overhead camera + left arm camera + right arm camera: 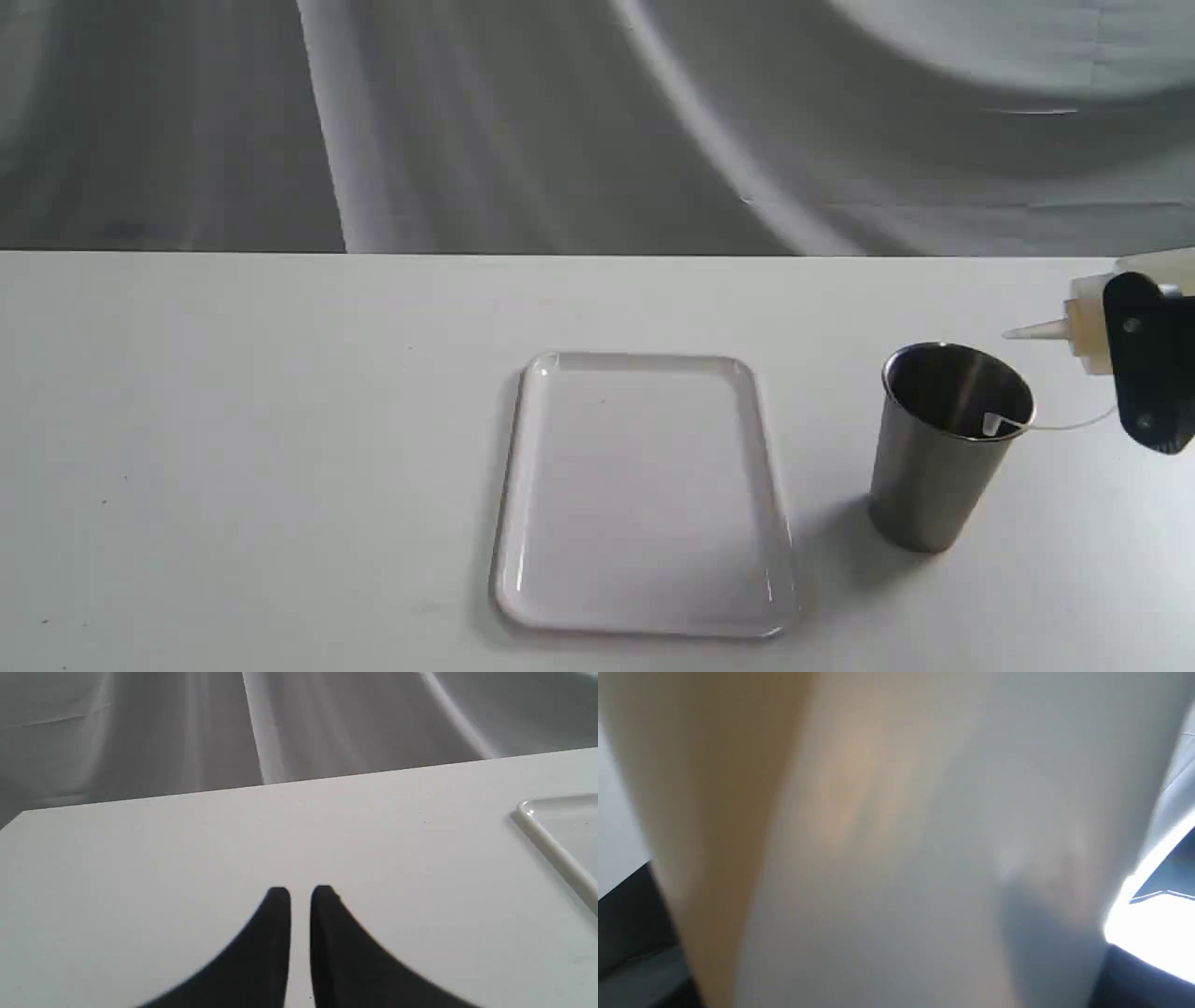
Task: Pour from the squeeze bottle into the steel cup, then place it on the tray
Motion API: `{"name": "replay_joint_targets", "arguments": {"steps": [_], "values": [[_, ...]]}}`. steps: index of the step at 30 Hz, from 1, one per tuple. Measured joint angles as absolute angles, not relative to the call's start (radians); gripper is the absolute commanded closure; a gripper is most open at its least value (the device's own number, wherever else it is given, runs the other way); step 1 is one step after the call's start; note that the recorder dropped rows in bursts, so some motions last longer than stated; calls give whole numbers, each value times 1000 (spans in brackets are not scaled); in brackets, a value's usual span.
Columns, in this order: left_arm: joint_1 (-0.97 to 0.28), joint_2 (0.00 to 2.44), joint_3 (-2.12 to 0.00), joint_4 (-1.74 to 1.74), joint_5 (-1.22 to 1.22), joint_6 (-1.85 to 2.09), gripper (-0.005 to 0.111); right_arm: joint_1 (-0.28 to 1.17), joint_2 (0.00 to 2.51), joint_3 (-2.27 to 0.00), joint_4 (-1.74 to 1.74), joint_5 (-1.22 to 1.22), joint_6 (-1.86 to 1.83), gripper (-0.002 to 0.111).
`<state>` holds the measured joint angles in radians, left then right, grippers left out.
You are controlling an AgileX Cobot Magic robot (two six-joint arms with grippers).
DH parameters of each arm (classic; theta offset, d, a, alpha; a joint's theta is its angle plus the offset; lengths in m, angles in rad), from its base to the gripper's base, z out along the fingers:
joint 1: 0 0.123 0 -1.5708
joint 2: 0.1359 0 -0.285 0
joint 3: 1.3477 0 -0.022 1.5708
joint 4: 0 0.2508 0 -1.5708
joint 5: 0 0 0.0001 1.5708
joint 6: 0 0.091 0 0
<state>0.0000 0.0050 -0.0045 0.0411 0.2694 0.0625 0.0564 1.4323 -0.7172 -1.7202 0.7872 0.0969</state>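
Observation:
The squeeze bottle (1088,331) is tipped onto its side at the right edge of the exterior view, cone nozzle pointing left, its tip just above the far right rim of the steel cup (934,485). My right gripper (1150,373) is shut on the bottle's body. The small cap hangs on its tether at the cup's near rim. No stream is visible. In the right wrist view the blurred bottle (887,849) fills the picture, amber along one side. The white tray (644,597) lies flat left of the cup. My left gripper (300,896) is shut over bare table, holding nothing.
A corner of the tray rim (556,854) shows in the left wrist view, off to one side of the left gripper. Grey draped cloth hangs behind the table's far edge (467,252). The cup stands a short gap away from the tray.

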Motion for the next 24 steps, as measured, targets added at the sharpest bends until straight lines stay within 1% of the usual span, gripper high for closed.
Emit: {"name": "replay_joint_targets", "arguments": {"steps": [24], "values": [[0,5,-4,41,269,63,98,56,1432,-717,-1720,781,127,108]]}}
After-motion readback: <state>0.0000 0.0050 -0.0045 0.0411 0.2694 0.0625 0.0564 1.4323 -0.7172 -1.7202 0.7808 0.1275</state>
